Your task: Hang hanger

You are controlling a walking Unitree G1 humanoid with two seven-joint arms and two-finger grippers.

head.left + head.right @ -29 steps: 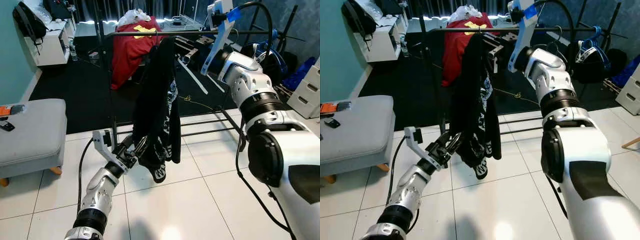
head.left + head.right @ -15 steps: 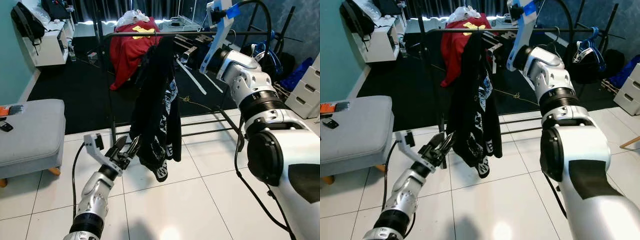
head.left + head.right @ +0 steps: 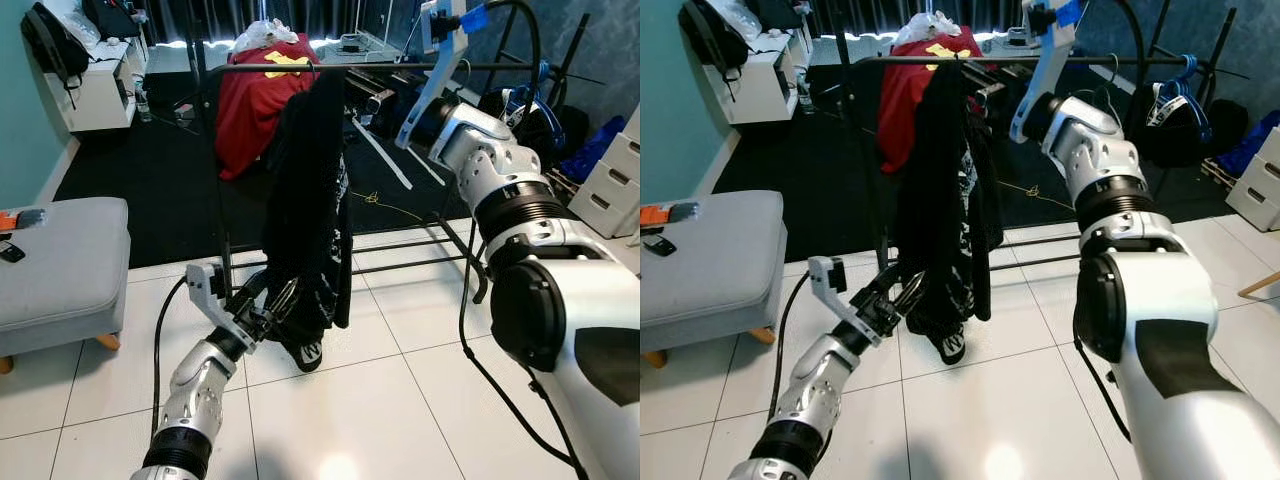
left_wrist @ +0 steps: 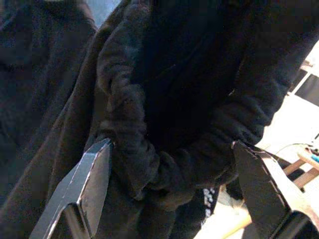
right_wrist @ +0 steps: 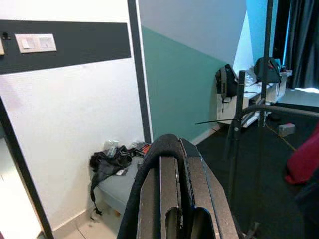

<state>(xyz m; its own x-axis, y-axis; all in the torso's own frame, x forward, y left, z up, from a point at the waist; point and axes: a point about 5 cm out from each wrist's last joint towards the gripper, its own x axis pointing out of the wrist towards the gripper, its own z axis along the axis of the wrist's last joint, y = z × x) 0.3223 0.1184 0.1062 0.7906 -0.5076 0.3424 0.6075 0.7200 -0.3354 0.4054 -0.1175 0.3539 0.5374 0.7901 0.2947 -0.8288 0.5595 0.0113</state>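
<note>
Black garment [image 3: 312, 210] on rail [image 3: 330, 68], hem between open left gripper [image 3: 272, 302] fingers.

White print on the black garment [image 3: 318, 230], not legible.

White glossy tile floor [image 3: 400, 400] in front, black carpet [image 3: 150, 170] behind; teal wall [image 3: 25, 140] left; grey cushioned bench [image 3: 60, 265]; white shelf unit [image 3: 100, 85].

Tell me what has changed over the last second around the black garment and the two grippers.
The left gripper drew back from the black garment, then came back in with open fingers around its lower folds. The garment's hem now hangs straighter. The right gripper stays shut, up by the rail; the red garment is unchanged.
</note>
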